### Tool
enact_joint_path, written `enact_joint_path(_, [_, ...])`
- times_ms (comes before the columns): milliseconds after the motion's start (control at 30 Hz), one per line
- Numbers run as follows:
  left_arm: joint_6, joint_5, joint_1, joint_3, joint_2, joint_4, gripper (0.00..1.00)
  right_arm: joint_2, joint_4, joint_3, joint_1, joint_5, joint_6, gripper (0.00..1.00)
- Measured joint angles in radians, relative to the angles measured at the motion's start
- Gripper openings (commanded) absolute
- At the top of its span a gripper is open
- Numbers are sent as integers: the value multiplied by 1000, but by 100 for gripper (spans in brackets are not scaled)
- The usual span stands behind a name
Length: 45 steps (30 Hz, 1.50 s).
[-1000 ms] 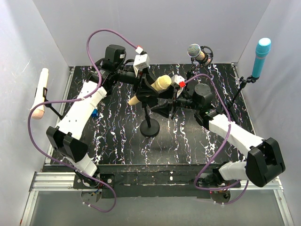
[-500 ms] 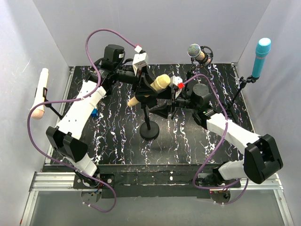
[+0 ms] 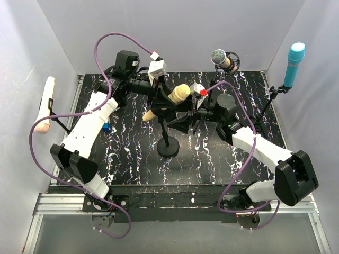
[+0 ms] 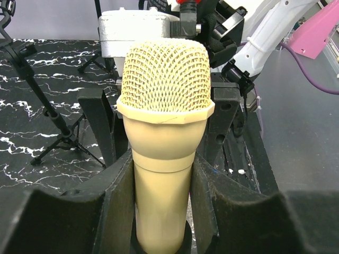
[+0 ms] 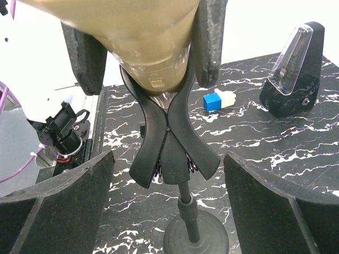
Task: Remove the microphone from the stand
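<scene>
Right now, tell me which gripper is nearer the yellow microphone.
Left. The left gripper is shut on the microphone, gripping its handle with a finger on each side. The right gripper is open, facing the stand's clip just under the microphone, touching neither.

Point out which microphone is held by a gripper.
The yellow microphone in the left gripper; the silver one, turquoise one and pale one stand free.

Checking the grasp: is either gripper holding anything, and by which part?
The left gripper clamps the cream microphone on its handle, just below the mesh head. The right gripper holds nothing.
</scene>
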Motion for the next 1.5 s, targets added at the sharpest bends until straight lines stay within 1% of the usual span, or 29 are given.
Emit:
enact_joint_path(200, [0, 0, 1, 0, -1, -5, 0, 0, 2, 0, 5, 11, -3, 91])
enact_joint_path(300, [-10, 3, 2, 0, -1, -4, 0, 0, 5, 0, 5, 11, -4, 89])
enact_joint_path(333, [-18, 4, 2, 0, -1, -3, 0, 0, 8, 0, 5, 11, -5, 88])
enact_joint_path(400, [-29, 11, 2, 0, -1, -4, 0, 1, 12, 0, 6, 10, -6, 81])
enact_joint_path(433, [-35, 14, 2, 0, -1, -5, 0, 3, 17, 0, 6, 6, -6, 74])
enact_joint_path(533, [-45, 26, 5, 0, -1, -10, 0, 12, 29, 6, 6, -11, -7, 43])
enact_joint_path(567, [-49, 26, 6, 0, -1, -8, 0, 15, 31, 7, 7, -23, -5, 30])
enact_joint_path(600, [-53, 31, 9, 0, -1, -8, 0, 17, 29, 8, 8, -28, -8, 13])
enact_joint_path(633, [-54, 34, 9, 0, -1, -7, 0, 19, 31, 9, 10, -34, -10, 2])
enact_joint_path(833, [-58, 30, 9, 8, 0, -6, 0, 19, 29, 10, 9, -34, -21, 1])
enact_joint_path(900, [-62, 19, 9, 44, 13, -24, 0, 16, 31, 10, 9, -28, -26, 1])
enact_joint_path(1000, [-75, 13, 1, 177, 70, -79, 0, 5, 59, 11, 4, -3, -31, 1])
enact_joint_path(1100, [-89, 10, -7, 362, 154, -127, 0, -5, 89, 25, -6, 37, -37, 1])
enact_joint_path(1133, [-92, 10, -7, 406, 171, -134, 0, -7, 95, 30, -9, 49, -38, 3])
enact_joint_path(1200, [-91, 5, -6, 436, 182, -136, 0, -9, 105, 34, -10, 63, -40, 22])
enact_joint_path(1233, [-89, 2, -5, 433, 179, -138, 0, -10, 106, 34, -10, 64, -40, 25])
enact_joint_path(1300, [-85, -2, -3, 388, 158, -117, 0, -11, 95, 34, -8, 63, -41, 25])
enact_joint_path(1400, [-79, -30, 1, 199, 65, -44, 0, -8, 29, 33, 4, 45, -60, 18])
enact_joint_path(1467, [-81, -62, 5, 51, -15, 18, 0, 2, -22, 33, 10, 19, -81, 18])
enact_joint_path(1500, [-88, -78, 6, -21, -56, 53, 0, 6, -44, 33, 14, 3, -90, 21])
